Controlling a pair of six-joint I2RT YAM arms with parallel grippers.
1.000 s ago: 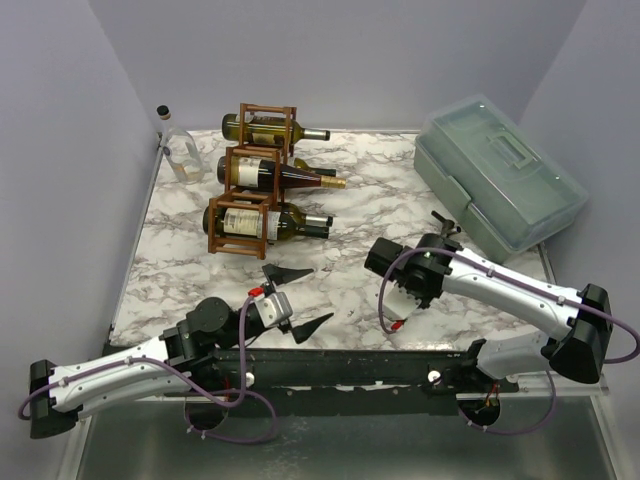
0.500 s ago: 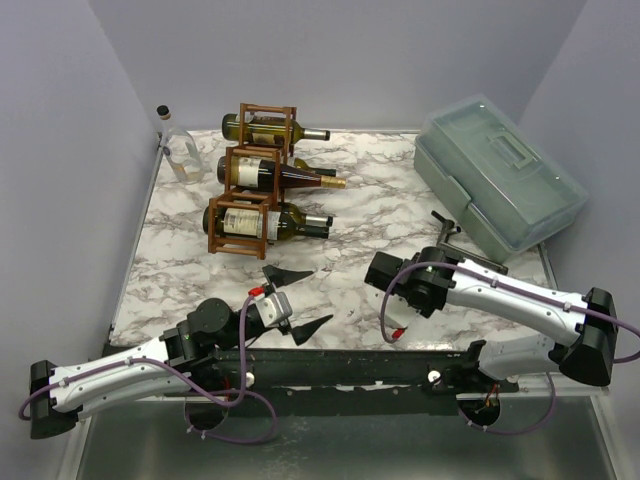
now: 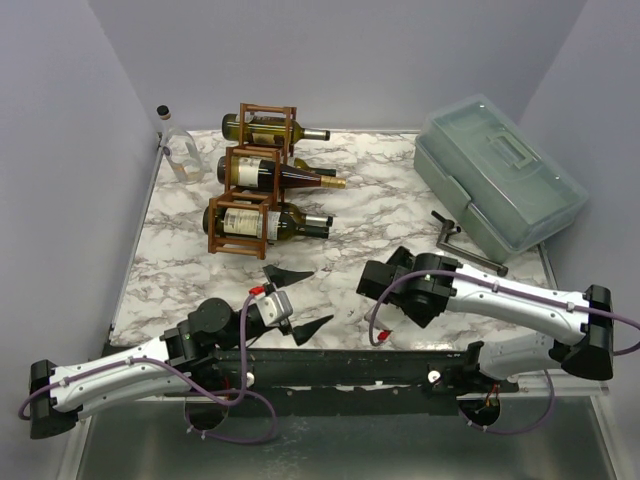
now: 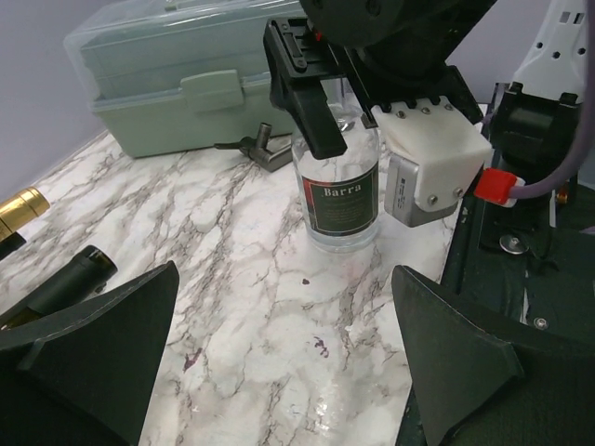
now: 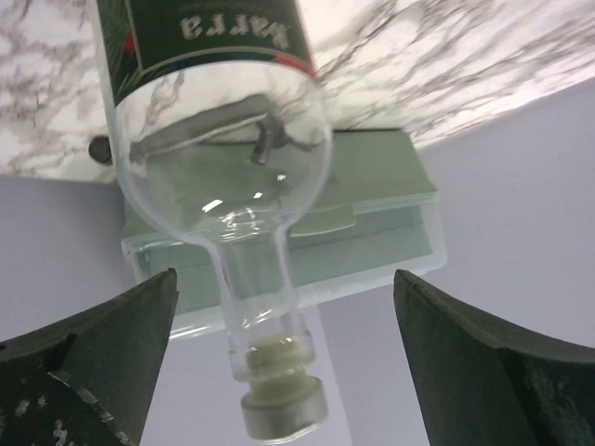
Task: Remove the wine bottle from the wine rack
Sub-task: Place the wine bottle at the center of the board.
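Back left on the surface (image 3: 390, 200), the wine rack (image 3: 231, 168) holds three dark bottles (image 3: 300, 178). The left pincer (image 3: 320, 296) hangs released at the front. Right of it, the clear wine bottle (image 4: 342, 186) stands upright between the spread fingers of the right pincer (image 5: 284, 279), also released.

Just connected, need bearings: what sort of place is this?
Probably a lab test cell: plain walls enclose a marble-print table, with a wine rack and toolbox as props.

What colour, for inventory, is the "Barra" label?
The label is dark with white lettering; best in left wrist view.
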